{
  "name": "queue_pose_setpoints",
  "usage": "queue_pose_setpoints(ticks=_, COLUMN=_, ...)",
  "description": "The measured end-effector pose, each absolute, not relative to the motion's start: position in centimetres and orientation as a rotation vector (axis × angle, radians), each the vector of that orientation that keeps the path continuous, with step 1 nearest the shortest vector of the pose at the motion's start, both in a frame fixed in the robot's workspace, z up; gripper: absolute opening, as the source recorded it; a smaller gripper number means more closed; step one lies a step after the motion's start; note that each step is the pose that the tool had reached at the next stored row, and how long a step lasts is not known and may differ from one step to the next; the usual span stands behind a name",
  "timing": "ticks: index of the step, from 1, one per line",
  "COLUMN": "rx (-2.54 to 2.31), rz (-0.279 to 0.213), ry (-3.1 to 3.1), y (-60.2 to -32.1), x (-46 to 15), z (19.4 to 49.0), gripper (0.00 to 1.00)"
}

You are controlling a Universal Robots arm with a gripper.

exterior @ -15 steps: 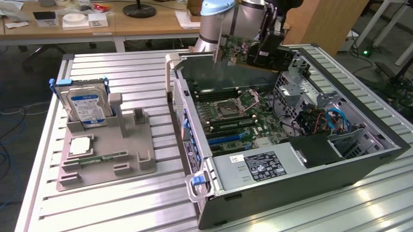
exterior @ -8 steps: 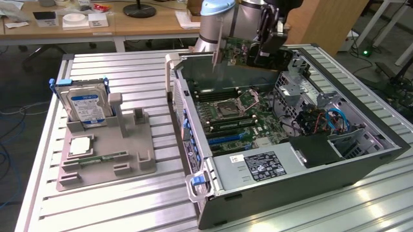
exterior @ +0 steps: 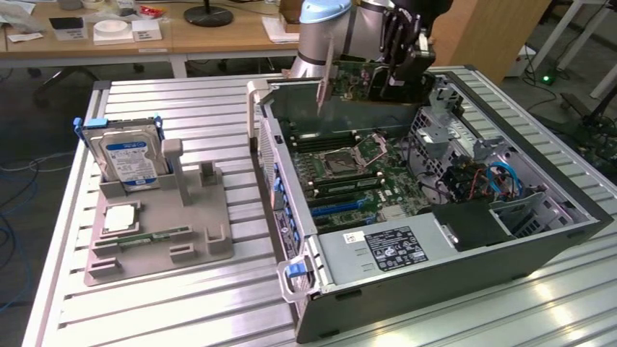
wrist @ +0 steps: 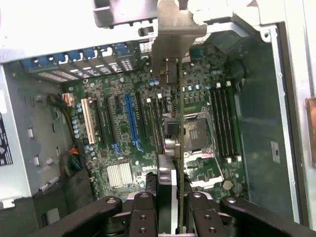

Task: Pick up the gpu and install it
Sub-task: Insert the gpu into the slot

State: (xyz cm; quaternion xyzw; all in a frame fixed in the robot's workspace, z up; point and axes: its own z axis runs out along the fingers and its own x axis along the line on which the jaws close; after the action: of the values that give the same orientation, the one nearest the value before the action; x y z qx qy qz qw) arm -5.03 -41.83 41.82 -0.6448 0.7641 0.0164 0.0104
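Note:
My gripper point(exterior: 397, 71) hangs over the far end of the open computer case point(exterior: 540, 235), shut on the gpu point(exterior: 357, 78). The gpu is a green circuit card with a metal end bracket point(exterior: 324, 81), held level above the motherboard point(exterior: 352, 170) and clear of it. In the wrist view the gpu point(wrist: 180, 128) shows edge-on between my dark fingers point(wrist: 149, 195), with its bracket point(wrist: 173, 34) at the far end. Below it lie the motherboard's slots, among them a long blue slot point(wrist: 131, 121), and the processor socket point(wrist: 197, 131).
On the exterior view's left a grey fixture point(exterior: 159, 228) holds an upright blue-labelled hard drive point(exterior: 130, 157), a square chip point(exterior: 120, 217) and a narrow memory stick point(exterior: 154, 235). A power supply point(exterior: 386, 249) fills the case's near end. Cables point(exterior: 487, 181) sit by the drive bay.

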Motion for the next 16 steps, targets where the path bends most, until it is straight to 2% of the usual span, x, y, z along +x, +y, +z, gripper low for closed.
queue_pose_setpoints(ticks=16, rx=-2.178, rz=0.050, ry=2.234, y=-41.84, x=-5.02, z=41.69, gripper=0.28)
